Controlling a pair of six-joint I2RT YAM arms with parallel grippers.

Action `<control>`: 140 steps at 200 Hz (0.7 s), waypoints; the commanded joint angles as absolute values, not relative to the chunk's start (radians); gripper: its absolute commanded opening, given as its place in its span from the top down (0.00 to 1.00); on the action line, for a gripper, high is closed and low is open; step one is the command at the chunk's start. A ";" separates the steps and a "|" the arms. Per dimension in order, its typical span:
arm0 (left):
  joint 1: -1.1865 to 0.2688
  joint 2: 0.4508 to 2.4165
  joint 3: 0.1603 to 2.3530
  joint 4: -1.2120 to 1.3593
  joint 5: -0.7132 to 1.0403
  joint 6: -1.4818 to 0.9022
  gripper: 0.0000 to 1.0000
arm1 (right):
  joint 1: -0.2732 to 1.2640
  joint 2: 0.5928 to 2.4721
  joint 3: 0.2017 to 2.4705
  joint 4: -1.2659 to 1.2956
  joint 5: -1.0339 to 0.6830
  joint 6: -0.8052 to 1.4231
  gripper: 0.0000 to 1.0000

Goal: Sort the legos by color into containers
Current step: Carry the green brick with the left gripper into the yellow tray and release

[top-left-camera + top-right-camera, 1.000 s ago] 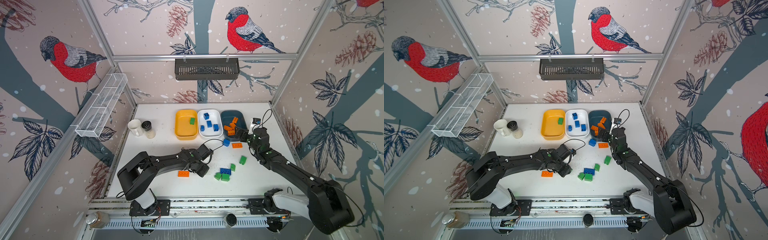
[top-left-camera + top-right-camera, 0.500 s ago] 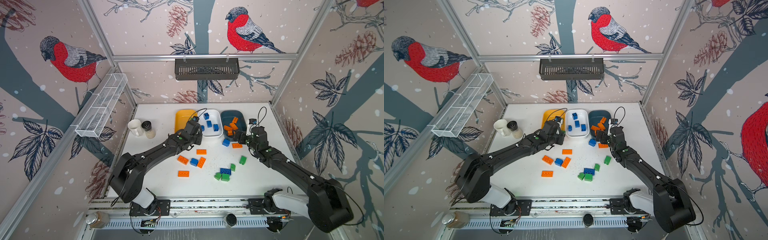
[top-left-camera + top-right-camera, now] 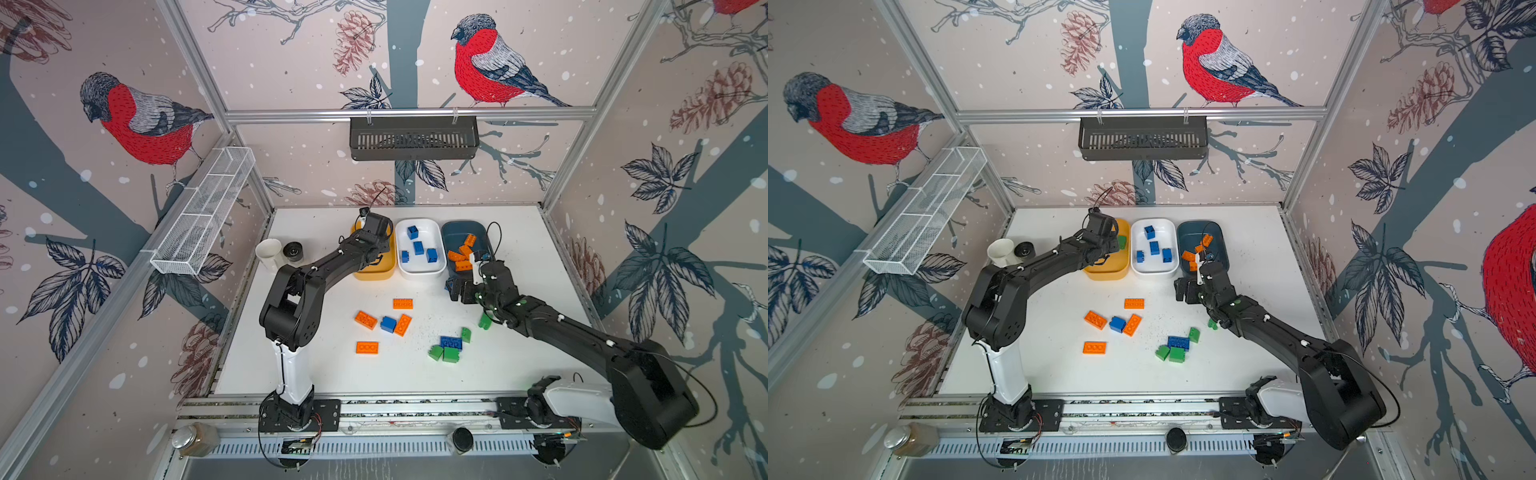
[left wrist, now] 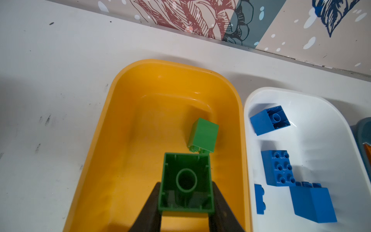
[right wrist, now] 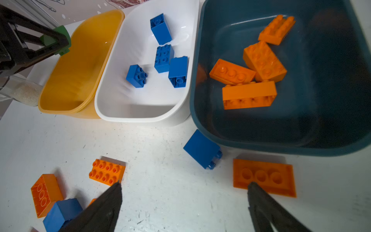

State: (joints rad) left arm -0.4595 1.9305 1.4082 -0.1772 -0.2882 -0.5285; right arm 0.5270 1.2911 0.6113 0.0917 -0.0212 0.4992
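Bird-and-pinecone walls [image 3: 291, 62] box in a white counter [image 3: 519, 365]. Three tubs stand in a row at its 12 o'clock edge: yellow tub [image 3: 374, 274], white tub [image 3: 419, 270], teal tub [image 3: 461, 230].

The left pincer [image 4: 186, 192], the nearer one to the yellow tub, hangs right over it. It is closed on a green brick [image 4: 186, 166], a jaw against each side, hollow underside toward the wrist camera. Bare tub floor seems to lie beneath, and another green brick [image 4: 203, 134] rests in the tub close by, so letting go should land it.

The right pincer [image 5: 184, 183] gapes wide and empty at the teal tub's 6 o'clock. An orange plate [image 5: 267, 172] lies off-centre under one fingertip, its long axis along the line between the jaws. I judge it needs a shift and a turn.
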 commanded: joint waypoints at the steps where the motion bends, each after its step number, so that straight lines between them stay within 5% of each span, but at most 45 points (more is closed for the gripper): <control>1: -0.450 1.945 1.440 -0.248 -0.274 -0.560 0.41 | 0.558 1.352 0.621 0.143 0.039 0.641 0.09; 16: -0.449 1.926 1.423 -0.236 -0.252 -0.555 0.23 | 0.586 1.415 0.664 0.100 0.110 0.687 0.13; 35: -0.449 1.885 1.382 -0.195 -0.221 -0.545 0.15 | 0.613 1.489 0.717 0.045 0.190 0.733 0.18; 140: -0.449 1.822 1.334 -0.193 -0.235 -0.538 0.03 | 0.676 1.689 0.835 0.038 0.426 0.858 0.33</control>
State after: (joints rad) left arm -0.4500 1.8328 1.3365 -0.2047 -0.2138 -0.5434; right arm 0.6670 1.6623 0.8139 0.0448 0.3336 0.8124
